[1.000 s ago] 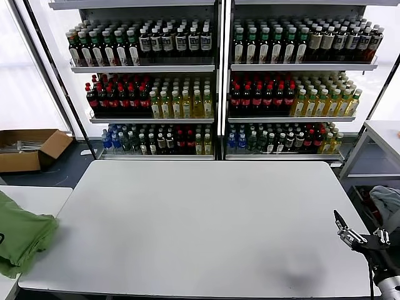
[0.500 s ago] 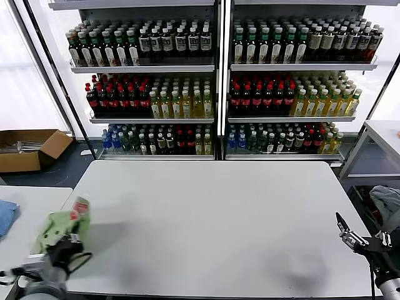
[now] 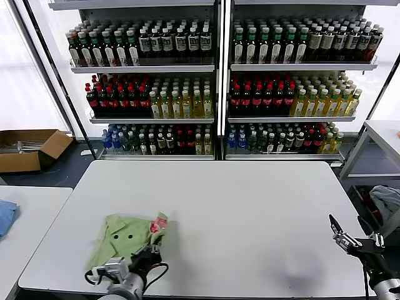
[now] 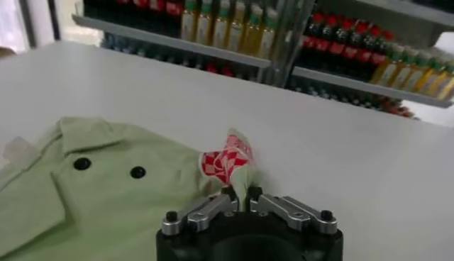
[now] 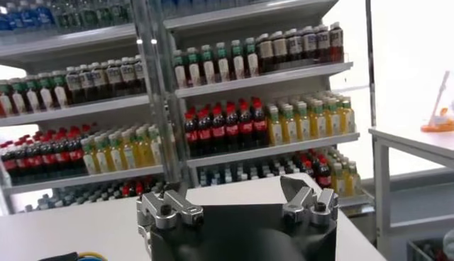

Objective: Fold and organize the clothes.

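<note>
The left gripper (image 4: pixel 241 201), clamped on the light green soft-fabric polo shirt (image 3: pixel 125 237), has it spread ahead; the right gripper (image 3: pixel 337 234), open, waits well apart.

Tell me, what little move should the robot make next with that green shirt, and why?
Probably open the left gripper and let go: its fingers pinch the green polo shirt, which already lies mostly flat on the white table. The right gripper waits open at the table's edge.

Light green polo shirt (image 3: pixel 122 240) — dark buttons, red-and-white checkered logo, white table (image 3: pixel 250 212)
</note>
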